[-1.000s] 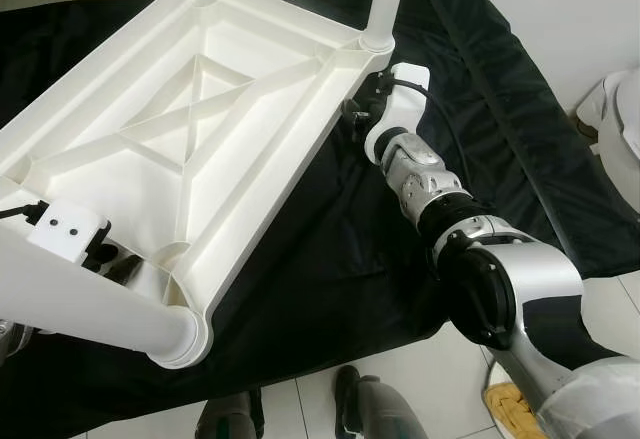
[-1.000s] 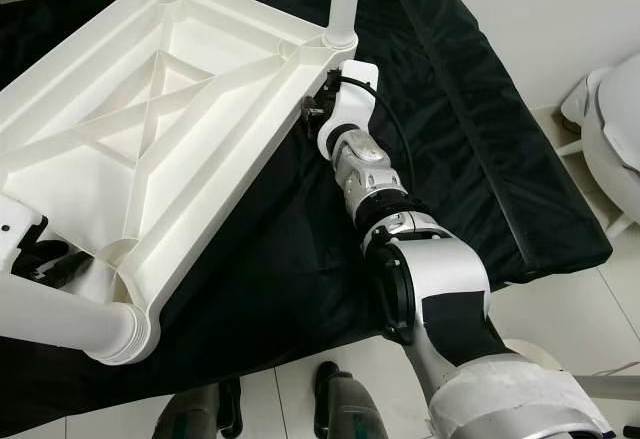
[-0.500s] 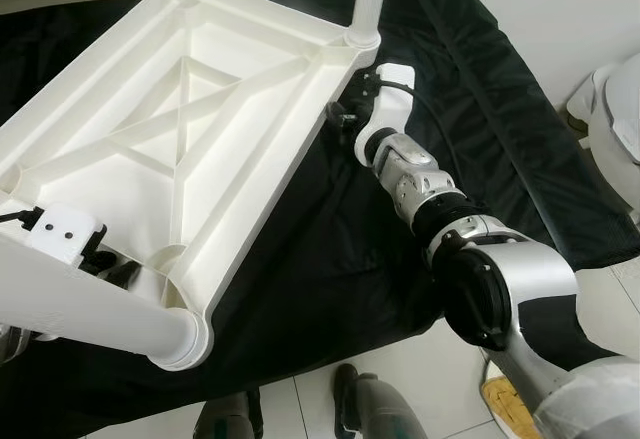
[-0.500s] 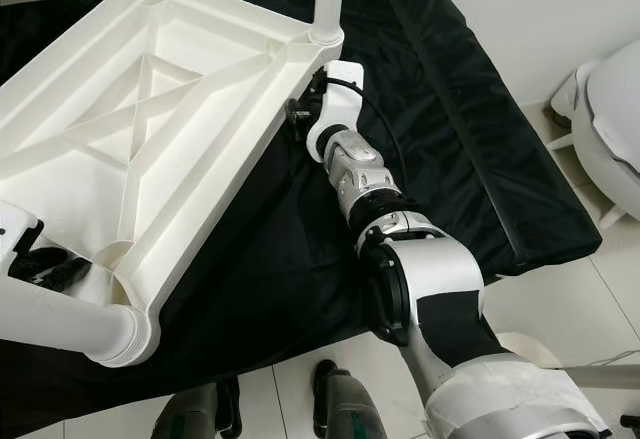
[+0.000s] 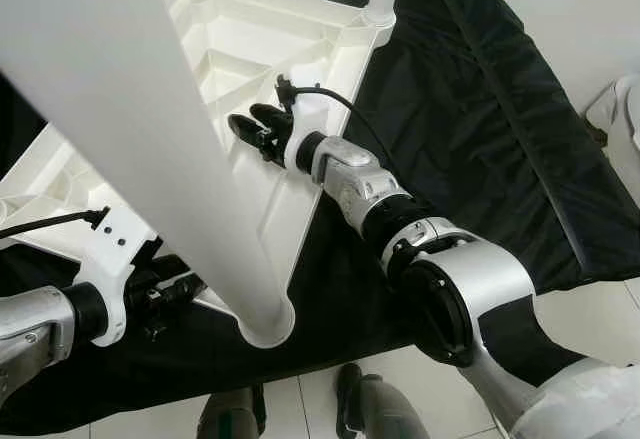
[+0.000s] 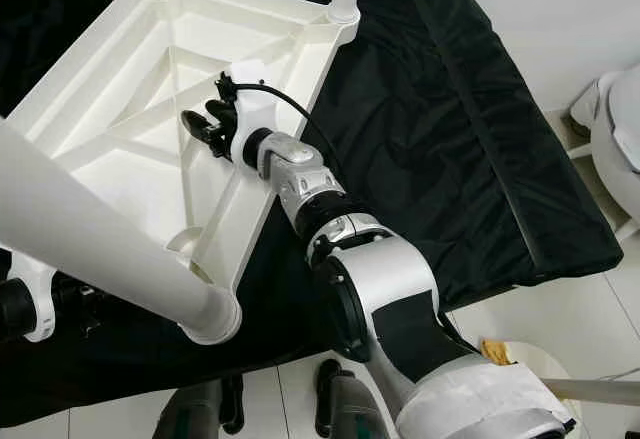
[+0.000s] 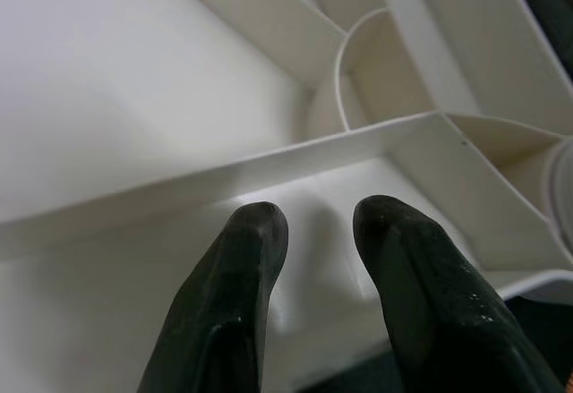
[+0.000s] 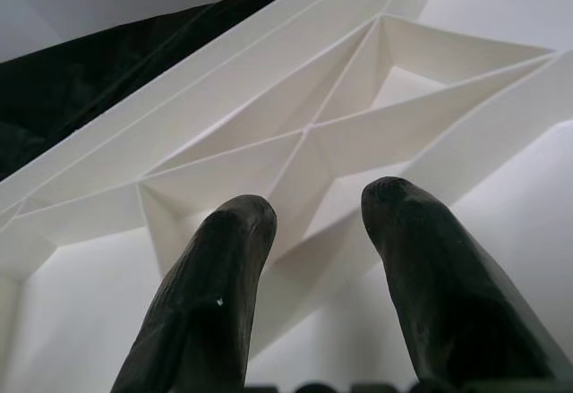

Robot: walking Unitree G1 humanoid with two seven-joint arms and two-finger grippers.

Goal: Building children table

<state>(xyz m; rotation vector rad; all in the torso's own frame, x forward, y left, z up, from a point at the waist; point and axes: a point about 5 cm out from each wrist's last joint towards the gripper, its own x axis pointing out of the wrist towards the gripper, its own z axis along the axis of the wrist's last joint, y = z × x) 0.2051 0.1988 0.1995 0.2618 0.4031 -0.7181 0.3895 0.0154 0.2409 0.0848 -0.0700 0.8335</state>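
While the white plastic table (image 6: pixel 120 129) lies upside down on the black mat (image 6: pixel 450 109), its ribbed underside facing up and its legs standing off the corners, the step in hand is judged to be steadying or turning the tabletop. The right gripper (image 6: pixel 200 124) is held over the crossed ribs near the middle of the underside, its fingers parted with nothing between them. The left gripper (image 7: pixel 313 232) is seen at the near rim by a corner socket, fingers likewise spread and gripping nothing; whether the tips touch the plastic cannot be settled from the wrist view. A thick near leg (image 5: pixel 150 159) crosses the head camera's view and hides much of the left side.

For the step to be done well, a rib or the rim wall should be taken squarely between the fingers, not at a thin edge, and both holds should be closed before any lift, so the top is not twisted against the fitted legs. The smooth plastic is likely to slip under a shallow bite.
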